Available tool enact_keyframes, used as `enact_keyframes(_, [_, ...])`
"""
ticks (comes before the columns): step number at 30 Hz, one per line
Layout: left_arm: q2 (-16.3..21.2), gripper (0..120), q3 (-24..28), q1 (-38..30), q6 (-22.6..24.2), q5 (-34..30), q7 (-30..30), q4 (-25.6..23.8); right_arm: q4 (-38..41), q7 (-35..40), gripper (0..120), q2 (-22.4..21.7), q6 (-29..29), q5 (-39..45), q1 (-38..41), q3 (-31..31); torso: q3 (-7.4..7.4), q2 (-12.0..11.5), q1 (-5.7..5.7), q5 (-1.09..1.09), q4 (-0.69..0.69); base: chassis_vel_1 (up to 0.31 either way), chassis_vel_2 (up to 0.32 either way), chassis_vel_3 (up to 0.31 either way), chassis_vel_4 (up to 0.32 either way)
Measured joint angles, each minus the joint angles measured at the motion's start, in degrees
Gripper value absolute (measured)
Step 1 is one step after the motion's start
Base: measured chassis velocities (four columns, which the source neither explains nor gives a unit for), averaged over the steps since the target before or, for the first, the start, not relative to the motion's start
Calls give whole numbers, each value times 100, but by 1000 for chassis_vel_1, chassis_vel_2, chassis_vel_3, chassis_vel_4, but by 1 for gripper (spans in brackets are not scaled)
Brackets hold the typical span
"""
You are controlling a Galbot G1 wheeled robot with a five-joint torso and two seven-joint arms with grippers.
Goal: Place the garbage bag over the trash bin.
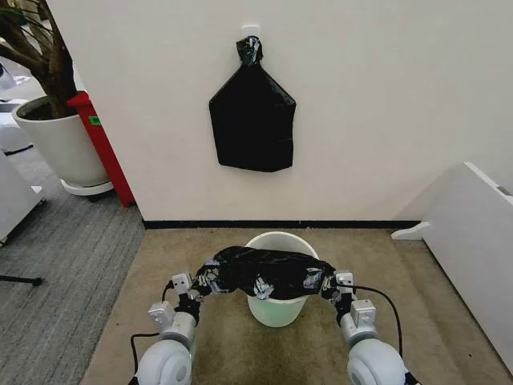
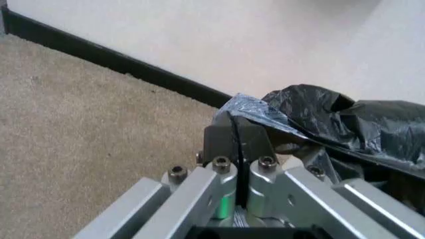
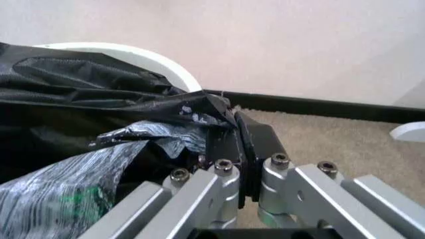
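Left end effector (image 2: 234, 130) is clamped shut on the left edge of the garbage bag (image 1: 263, 271), jaws pressed together with film pinched between them; right end effector (image 3: 240, 130) is closed the same way on the opposite edge

The two sit on either side of the trash bin (image 1: 280, 241), roughly level with its rim, so the bag hangs stretched between them as a crinkled band across the near part of the opening. Likely reason for the wide two-point grip: keeps the thin film taut and the mouth spread wider than the rim so it can go over it

Bag sags in the middle and dips slightly into the bin; far part of the rim is uncovered. Can't tell if the bag mouth is actually open or bunched. Judgement: bag is positioned over the bin but not yet seated around the rim

Bin stands on the carpet floor (image 1: 160, 257) close to the wall (image 1: 385, 112). A separate flat black bundle (image 1: 252, 120) with a knotted top hangs on the wall above, not involved. Plant pot (image 1: 60, 144) well off to the left
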Motion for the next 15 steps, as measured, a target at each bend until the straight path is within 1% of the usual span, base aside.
enact_keyframes(1, [-8,0,5,-1,-3,15,12,12,20,6,0,9,-9,-22,-4,8,0,0,0,1,0,0,0,0,0])
enact_keyframes(3, [-8,8,6,-4,-8,24,32,18,61,5,0,11,-9,-50,-17,15,0,0,0,0,0,0,0,0,0])
enact_keyframes(5, [-8,10,6,-4,-9,24,38,19,71,4,0,13,-8,-58,-21,16,0,0,0,0,0,0,0,0,0])
enact_keyframes(9, [14,30,-2,16,-14,24,63,14,109,33,0,13,-42,-61,-33,22,0,0,0,0,0,0,0,0,0])
enact_keyframes(10, [21,31,-6,19,-15,24,63,11,112,45,0,12,-61,-59,-31,25,0,0,0,0,0,0,0,0,0])
enact_keyframes(11, [34,36,-16,16,-22,24,64,12,112,69,0,10,-84,-52,-17,29,0,0,0,0,0,0,0,0,0])
enact_keyframes(12, [34,36,-16,16,-22,24,64,12,112,69,0,10,-84,-52,-17,29,0,0,0,0,0,0,0,0,0])
enact_keyframes(15, [62,50,-33,-50,-93,24,67,69,87,87,0,30,-98,-46,83,75,0,0,0,-1,0,0,0,0,0])
